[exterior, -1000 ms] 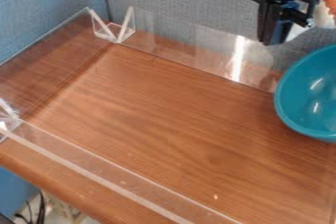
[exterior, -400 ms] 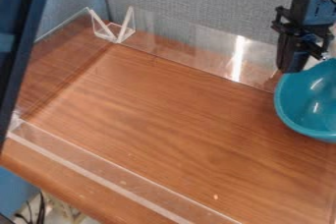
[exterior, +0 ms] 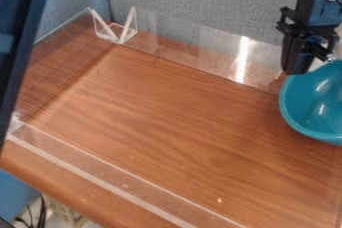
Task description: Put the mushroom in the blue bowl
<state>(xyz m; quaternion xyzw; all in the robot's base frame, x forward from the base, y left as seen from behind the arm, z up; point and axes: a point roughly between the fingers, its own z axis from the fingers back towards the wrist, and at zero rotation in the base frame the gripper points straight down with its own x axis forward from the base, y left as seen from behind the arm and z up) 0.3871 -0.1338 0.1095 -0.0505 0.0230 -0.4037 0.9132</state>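
The blue bowl (exterior: 318, 107) sits at the right edge of the wooden table, partly cut off by the frame. My gripper (exterior: 305, 64) hangs straight down just above the bowl's far-left rim, its dark fingers (exterior: 297, 52) pressed together and shut. No mushroom shows; whether anything sits between the fingertips is too small and dark to tell.
A low clear acrylic wall (exterior: 201, 47) runs around the wooden table (exterior: 160, 122), with a clear triangular bracket (exterior: 118, 27) at the far-left corner. A grey-blue partition stands behind. A dark blue strip (exterior: 24, 47) crosses the left edge of the view.
The gripper has moved right and down, to the bowl's rim. A dark blue strip has come into the left of the view. Nothing differs over the last half second.
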